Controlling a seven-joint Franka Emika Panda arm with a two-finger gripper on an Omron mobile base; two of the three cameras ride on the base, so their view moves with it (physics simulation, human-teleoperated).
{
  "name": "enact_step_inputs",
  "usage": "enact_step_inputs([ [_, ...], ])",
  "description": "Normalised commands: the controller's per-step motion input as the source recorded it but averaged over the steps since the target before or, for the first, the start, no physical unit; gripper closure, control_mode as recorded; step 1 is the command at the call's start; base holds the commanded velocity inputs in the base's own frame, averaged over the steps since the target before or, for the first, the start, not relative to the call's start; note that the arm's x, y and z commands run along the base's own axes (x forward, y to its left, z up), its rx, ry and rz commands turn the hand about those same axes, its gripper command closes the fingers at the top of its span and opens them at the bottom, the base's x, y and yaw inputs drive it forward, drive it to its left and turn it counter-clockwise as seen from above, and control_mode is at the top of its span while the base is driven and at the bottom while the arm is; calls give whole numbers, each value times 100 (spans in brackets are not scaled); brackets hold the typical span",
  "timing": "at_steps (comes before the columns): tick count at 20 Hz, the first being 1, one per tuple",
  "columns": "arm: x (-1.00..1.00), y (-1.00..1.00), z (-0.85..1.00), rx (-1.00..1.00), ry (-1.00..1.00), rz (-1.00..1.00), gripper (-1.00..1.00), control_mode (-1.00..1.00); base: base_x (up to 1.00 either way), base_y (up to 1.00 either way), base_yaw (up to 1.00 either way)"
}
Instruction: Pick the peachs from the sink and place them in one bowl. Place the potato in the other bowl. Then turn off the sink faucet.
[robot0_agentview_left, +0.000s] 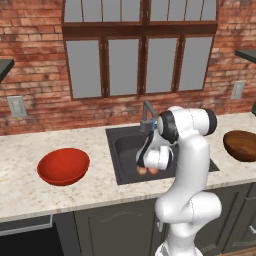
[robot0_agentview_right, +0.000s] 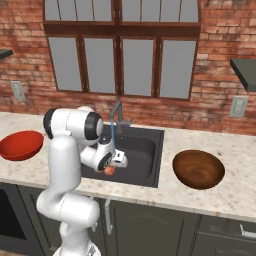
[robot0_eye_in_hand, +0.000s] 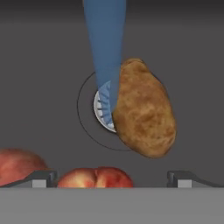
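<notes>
Gripper (robot0_eye_in_hand: 107, 177) spread wide round peach (robot0_eye_in_hand: 96, 177), bottom center of frame; looks small, round, prob slippery, so squeeze across its middle.

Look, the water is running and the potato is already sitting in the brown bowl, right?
Not quite. The water is running, but the potato is not in the brown bowl. The hand view shows it lying in the sink, partly over the drain.
</notes>
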Motion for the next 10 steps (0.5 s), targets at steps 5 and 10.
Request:
enact_step_inputs([
  [5, 0, 0, -33, 0, 6, 0, -100, -100, 0, 0, 0],
  [10, -4, 8, -44, 0, 7, -2, -100, -100, 0, 0, 0],
])
